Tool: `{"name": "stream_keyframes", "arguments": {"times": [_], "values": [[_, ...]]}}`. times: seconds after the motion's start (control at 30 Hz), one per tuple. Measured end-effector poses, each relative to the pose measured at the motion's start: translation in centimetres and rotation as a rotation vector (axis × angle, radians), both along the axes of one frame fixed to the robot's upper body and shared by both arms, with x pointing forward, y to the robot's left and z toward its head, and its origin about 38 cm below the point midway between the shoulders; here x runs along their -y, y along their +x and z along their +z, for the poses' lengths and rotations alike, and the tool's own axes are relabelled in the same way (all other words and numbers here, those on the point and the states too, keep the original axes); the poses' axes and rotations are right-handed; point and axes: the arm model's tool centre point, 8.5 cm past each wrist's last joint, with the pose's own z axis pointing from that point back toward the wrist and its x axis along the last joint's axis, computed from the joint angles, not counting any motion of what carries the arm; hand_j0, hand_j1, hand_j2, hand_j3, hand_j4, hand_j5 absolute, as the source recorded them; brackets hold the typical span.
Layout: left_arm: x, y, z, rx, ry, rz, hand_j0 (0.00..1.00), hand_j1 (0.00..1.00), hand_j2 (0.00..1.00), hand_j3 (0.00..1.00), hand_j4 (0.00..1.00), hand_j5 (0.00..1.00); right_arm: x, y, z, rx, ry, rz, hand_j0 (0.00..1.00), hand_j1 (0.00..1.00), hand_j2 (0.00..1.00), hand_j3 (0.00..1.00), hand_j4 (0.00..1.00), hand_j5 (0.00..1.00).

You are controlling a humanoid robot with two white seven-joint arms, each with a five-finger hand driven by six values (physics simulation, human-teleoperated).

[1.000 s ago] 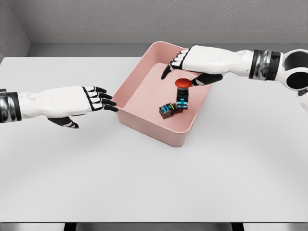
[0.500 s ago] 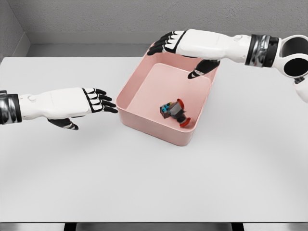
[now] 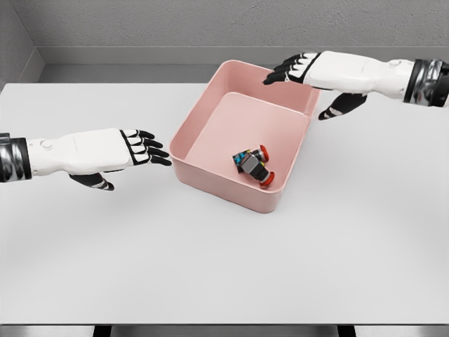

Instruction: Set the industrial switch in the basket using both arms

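Switch [image 3: 253, 166] lies on its side inside the basket [image 3: 210, 179], near the right wall. Left hand [image 3: 105, 151] beside the basket's left wall, fingers spread, empty. Right hand [image 3: 316, 77] over the far right corner, fingers apart, empty.

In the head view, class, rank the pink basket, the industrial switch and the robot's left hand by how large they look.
1. Pink basket, clearly the largest.
2. Left hand, open beside the basket's left wall.
3. Industrial switch, lying on its side inside the basket, the smallest.
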Motion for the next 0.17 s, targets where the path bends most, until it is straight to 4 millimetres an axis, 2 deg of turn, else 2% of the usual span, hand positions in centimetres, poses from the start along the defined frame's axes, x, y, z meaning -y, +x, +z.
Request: {"name": "stream_keyframes", "arguments": {"times": [0.07,0.13,0.17], "values": [[0.0,0.0,0.0,0.0,0.0,0.0,1.0,1.0,1.0,1.0,1.0,1.0,0.6,-0.1,-0.3,-0.006,-0.006,-0.013,1.0,1.0,1.0,1.0,1.0,1.0],[0.0,0.0,0.1,0.002,-0.001,0.0,1.0,1.0,1.0,1.0,1.0,1.0,1.9,-0.5,-1.6,-0.035,-0.008,-0.039,1.0,1.0,1.0,1.0,1.0,1.0],[0.0,0.0,0.0,0.001,-0.002,0.0,1.0,1.0,1.0,1.0,1.0,1.0,2.3,-0.6,-1.5,-0.034,-0.007,-0.049,1.0,1.0,1.0,1.0,1.0,1.0]]}}
